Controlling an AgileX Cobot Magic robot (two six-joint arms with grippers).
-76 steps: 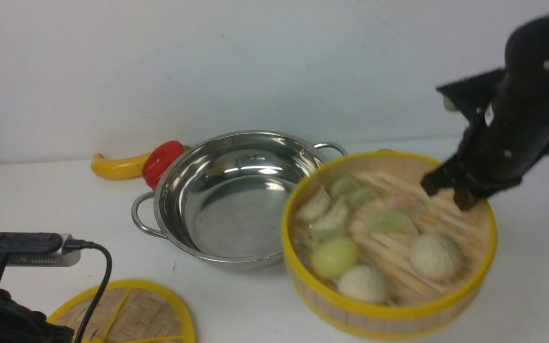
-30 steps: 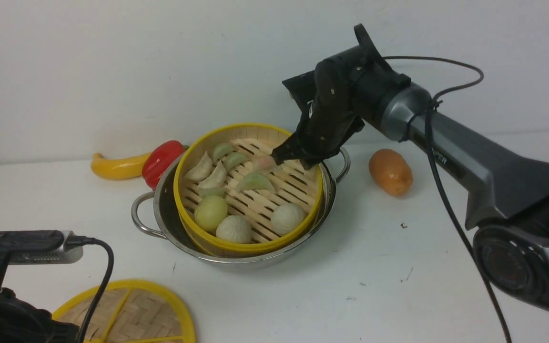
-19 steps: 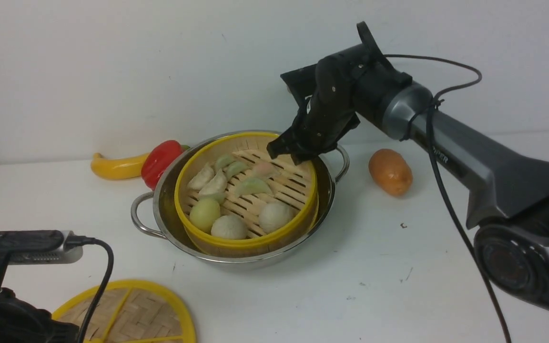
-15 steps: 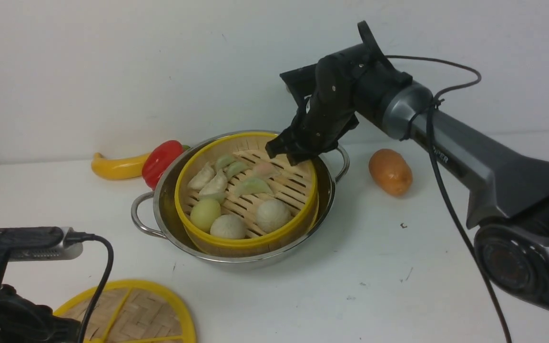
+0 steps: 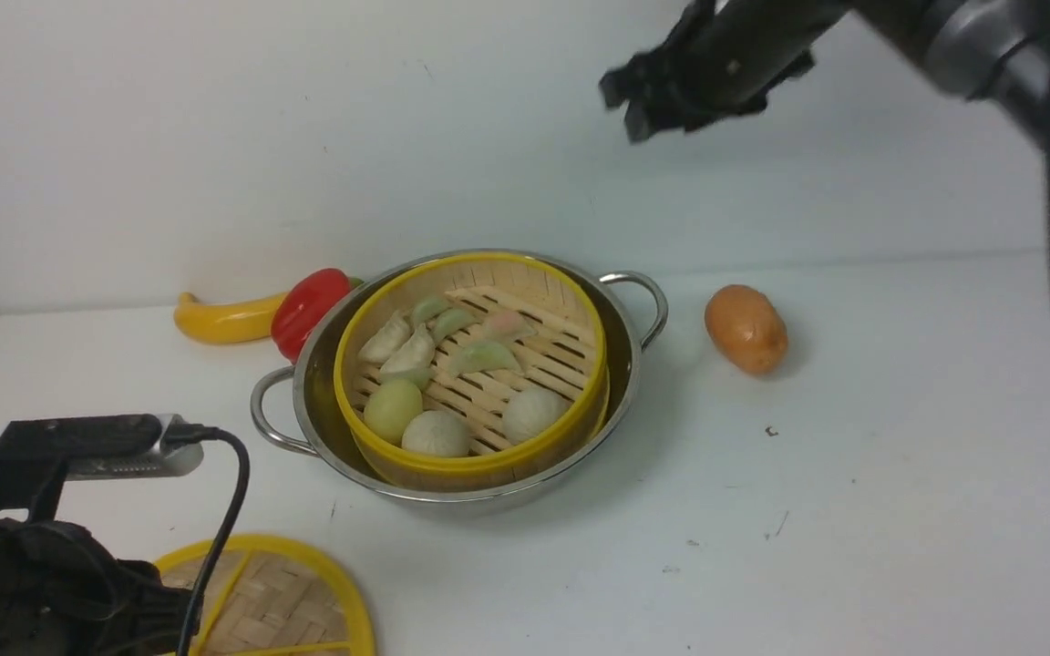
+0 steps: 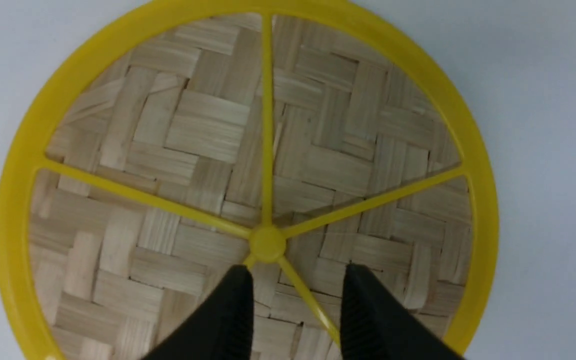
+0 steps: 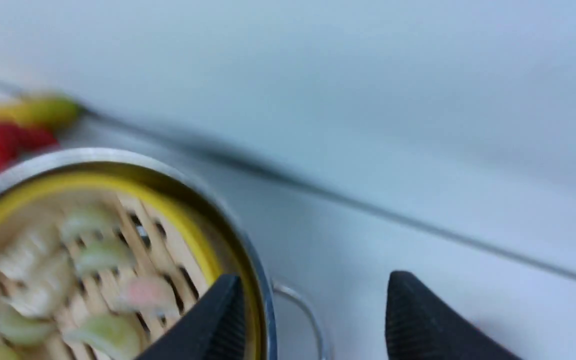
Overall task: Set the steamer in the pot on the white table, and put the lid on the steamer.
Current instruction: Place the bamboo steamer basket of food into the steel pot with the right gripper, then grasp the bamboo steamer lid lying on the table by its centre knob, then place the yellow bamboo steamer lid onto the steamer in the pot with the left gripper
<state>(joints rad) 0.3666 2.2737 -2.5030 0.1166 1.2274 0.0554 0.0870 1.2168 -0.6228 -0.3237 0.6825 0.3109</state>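
Resting in the pot, well below the wide-open right gripper: steamer, placed; lid, flat just under the left gripper, jaws parted astride a spoke, pickup in hand, next likely needing closure, then lift.

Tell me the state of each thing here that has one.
steamer, seated in the pot, uncovered, loaded with food
pot, upright on the white table, holding the steamer
lid, flat on the white table, off the steamer
left end effector, open, empty, over the lid
right end effector, open, empty, high above the table
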